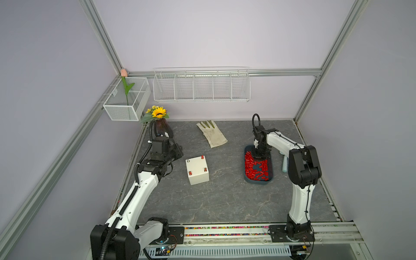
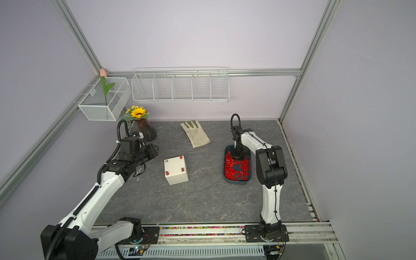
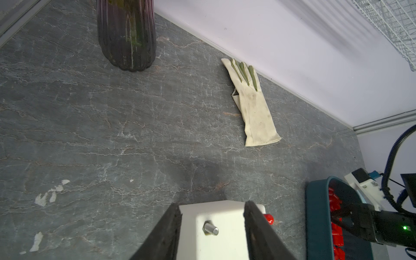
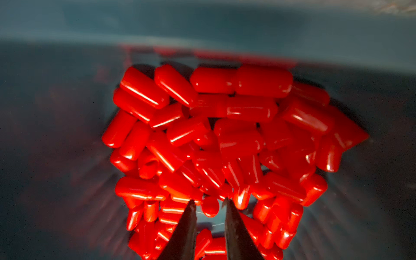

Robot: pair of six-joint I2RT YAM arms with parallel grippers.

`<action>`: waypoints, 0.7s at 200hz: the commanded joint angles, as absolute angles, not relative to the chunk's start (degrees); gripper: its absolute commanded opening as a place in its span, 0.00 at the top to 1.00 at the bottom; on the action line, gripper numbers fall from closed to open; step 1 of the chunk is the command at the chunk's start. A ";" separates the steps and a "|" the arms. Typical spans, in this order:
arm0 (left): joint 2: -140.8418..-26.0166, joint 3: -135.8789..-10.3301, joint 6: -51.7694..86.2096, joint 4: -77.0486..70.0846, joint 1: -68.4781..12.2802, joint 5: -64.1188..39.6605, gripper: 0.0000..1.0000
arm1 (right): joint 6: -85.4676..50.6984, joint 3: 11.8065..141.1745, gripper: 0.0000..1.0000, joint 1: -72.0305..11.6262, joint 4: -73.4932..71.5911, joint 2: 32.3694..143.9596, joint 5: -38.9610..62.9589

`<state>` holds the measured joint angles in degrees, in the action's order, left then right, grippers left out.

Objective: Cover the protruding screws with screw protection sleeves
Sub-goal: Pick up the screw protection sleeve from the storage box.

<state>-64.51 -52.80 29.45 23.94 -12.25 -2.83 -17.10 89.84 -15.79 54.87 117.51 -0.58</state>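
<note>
1. The protruding screws (image 1: 188, 160) stand at the top corners of the white box (image 1: 197, 173), mid-desk (image 1: 225, 198). In both top views three wear red caps and the far-left one is bare.
2. The left wrist view shows that bare stud (image 3: 210, 228) sharply, beyond the left gripper (image 3: 212, 203), whose jaws are parted and empty. The box's near part is cut off.
3. The screw protection sleeves (image 1: 256, 168) are heaped in the teal tray (image 1: 258, 182) at right. The right gripper (image 1: 260, 158) hides the far ones.
4. Only the right wrist view shows one sleeve (image 4: 209, 207) between the right gripper's narrowed tips. Whether it is pinched, I cannot tell.

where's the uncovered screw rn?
In both top views the bare screw sits at the far left corner of the white box top; the other three corners carry red sleeves.
</note>
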 commanded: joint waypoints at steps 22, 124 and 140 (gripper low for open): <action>-64.15 -52.32 29.26 24.25 -11.82 -2.01 0.52 | -16.53 88.90 0.75 -15.64 56.48 117.70 0.07; -64.24 -52.30 29.29 24.13 -11.85 -2.18 0.52 | -16.74 86.66 0.78 -15.63 55.39 117.20 1.38; -64.25 -52.31 29.36 24.17 -11.82 -2.05 0.52 | -16.77 86.66 0.78 -15.64 55.29 117.33 1.39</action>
